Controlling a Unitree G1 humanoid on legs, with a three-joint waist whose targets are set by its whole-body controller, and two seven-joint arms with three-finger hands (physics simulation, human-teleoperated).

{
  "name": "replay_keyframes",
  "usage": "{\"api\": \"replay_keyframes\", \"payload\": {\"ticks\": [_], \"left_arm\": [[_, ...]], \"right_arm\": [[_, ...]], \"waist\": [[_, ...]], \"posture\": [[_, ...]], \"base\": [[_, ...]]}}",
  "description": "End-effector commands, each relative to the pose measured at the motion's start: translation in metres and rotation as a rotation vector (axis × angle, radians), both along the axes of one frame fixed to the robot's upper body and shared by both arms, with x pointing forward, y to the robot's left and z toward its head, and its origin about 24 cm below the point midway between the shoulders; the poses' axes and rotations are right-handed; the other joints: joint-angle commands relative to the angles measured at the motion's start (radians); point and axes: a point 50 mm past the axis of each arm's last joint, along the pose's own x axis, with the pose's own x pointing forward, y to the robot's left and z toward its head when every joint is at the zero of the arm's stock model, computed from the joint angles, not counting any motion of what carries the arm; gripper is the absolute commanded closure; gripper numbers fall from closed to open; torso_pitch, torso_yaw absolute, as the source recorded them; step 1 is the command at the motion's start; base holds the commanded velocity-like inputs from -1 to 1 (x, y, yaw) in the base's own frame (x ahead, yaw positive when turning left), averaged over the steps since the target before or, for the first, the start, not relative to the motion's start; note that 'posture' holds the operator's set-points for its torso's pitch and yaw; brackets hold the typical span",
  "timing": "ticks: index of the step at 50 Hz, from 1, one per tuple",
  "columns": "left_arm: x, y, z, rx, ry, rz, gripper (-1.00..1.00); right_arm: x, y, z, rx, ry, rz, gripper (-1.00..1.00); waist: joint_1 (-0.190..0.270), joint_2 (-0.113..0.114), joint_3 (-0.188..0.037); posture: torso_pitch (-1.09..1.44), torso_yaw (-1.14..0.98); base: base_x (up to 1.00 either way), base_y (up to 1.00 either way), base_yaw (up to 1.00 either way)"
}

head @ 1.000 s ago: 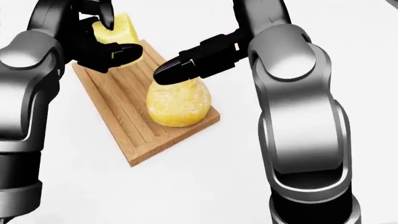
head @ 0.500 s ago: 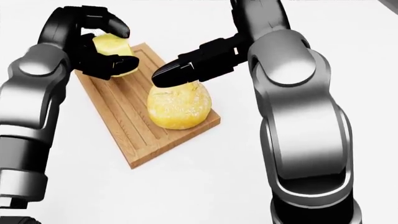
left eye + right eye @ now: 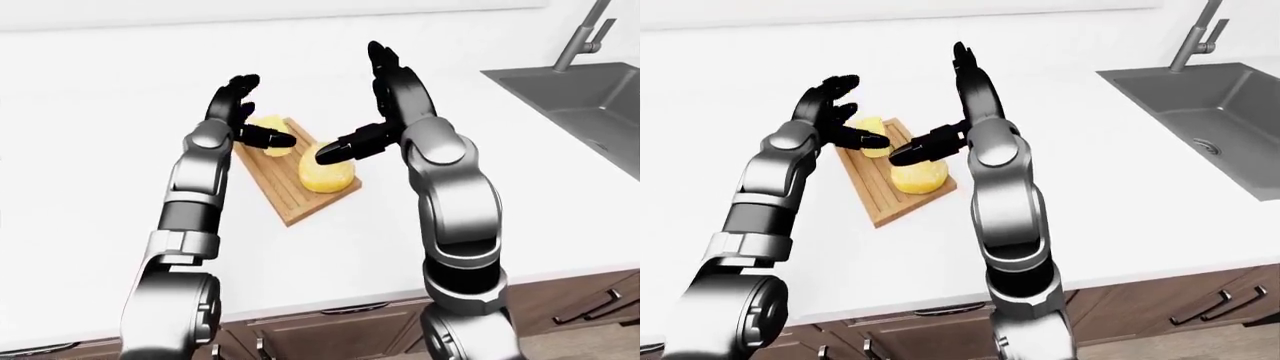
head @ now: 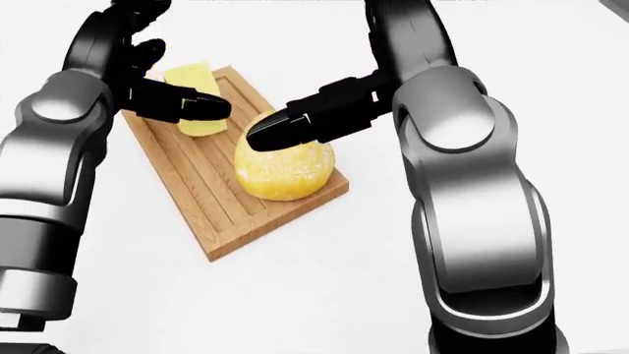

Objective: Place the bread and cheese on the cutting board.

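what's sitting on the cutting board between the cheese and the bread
Nothing. In the head view, only bare grooved wood of the cutting board separates cheese from bread; the left hand's thumb reaches above that gap.

Left hand lets go of cheese, cheese now on board

The left hand [image 4: 147, 70], closed round the cheese [image 4: 200, 98] a second ago, now has its fingers spread and lifted toward the head view's top. One finger [image 4: 186, 108] still crosses the cheese, which sits lower, resting upright on the cutting board's [image 4: 197, 184] upper-left part. The head view barely shifts.
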Motion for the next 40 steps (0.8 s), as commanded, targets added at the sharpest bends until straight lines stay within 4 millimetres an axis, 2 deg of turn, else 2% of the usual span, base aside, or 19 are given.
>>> {"api": "replay_keyframes", "payload": {"ticks": [1,7,10,13,19,22,25,31,35,40], "left_arm": [[-0.001,-0.003,0.027,0.007,-0.11,-0.016,-1.0],[-0.002,-0.003,0.029,-0.005,-0.119,-0.02,-1.0],[-0.007,-0.004,0.039,-0.044,-0.132,-0.035,-1.0],[-0.02,-0.005,0.062,-0.095,-0.185,-0.037,-1.0],[-0.054,-0.009,0.088,-0.121,-0.272,-0.028,-1.0],[-0.077,-0.013,0.103,-0.13,-0.337,-0.043,-1.0],[-0.09,-0.011,0.114,-0.149,-0.392,-0.022,-1.0],[-0.12,-0.011,0.11,-0.167,-0.471,-0.012,-1.0],[-0.144,-0.019,0.123,-0.22,-0.643,-0.043,-1.0],[-0.163,-0.016,0.138,-0.236,-0.799,-0.03,-1.0]], "right_arm": [[-0.005,0.002,0.017,0.007,-0.09,0.009,-1.0],[-0.004,0.0,0.015,0.01,-0.089,0.004,-1.0],[-0.001,-0.005,0.019,0.023,-0.095,-0.015,-1.0],[-0.001,-0.01,0.03,0.04,-0.111,-0.034,-1.0],[-0.013,-0.019,0.052,0.05,-0.176,-0.086,-1.0],[-0.023,-0.028,0.067,0.032,-0.236,-0.136,-1.0],[-0.032,-0.032,0.075,0.033,-0.265,-0.15,-1.0],[-0.063,-0.037,0.078,-0.094,-0.401,-0.221,-1.0],[-0.085,-0.035,0.09,-0.157,-0.528,-0.249,-1.0],[-0.104,-0.038,0.098,-0.151,-0.653,-0.275,-1.0]], "waist": [[0.0,0.003,-0.03],[0.0,0.003,-0.032],[0.0,0.003,-0.033],[-0.002,0.004,-0.032],[-0.003,0.001,-0.02],[-0.003,0.001,-0.016],[-0.001,0.0,-0.011],[-0.001,-0.003,-0.003],[0.001,-0.001,0.0],[0.001,0.006,0.009]], "posture": [[0.0,0.0],[0.0,0.0],[0.0,0.0],[0.0,0.0],[0.0,0.0],[0.0,0.0],[0.0,0.0],[0.0,0.0],[0.0,0.0],[0.0,0.0]], "base": [[0.0,0.0,0.0],[0.0,0.0,0.0],[0.0,0.0,0.0],[0.0,0.0,0.0],[0.0,0.0,0.0],[0.0,0.0,0.0],[0.0,0.0,0.0],[0.0,0.0,0.0],[0.0,0.0,0.0],[0.0,0.0,0.0]]}}
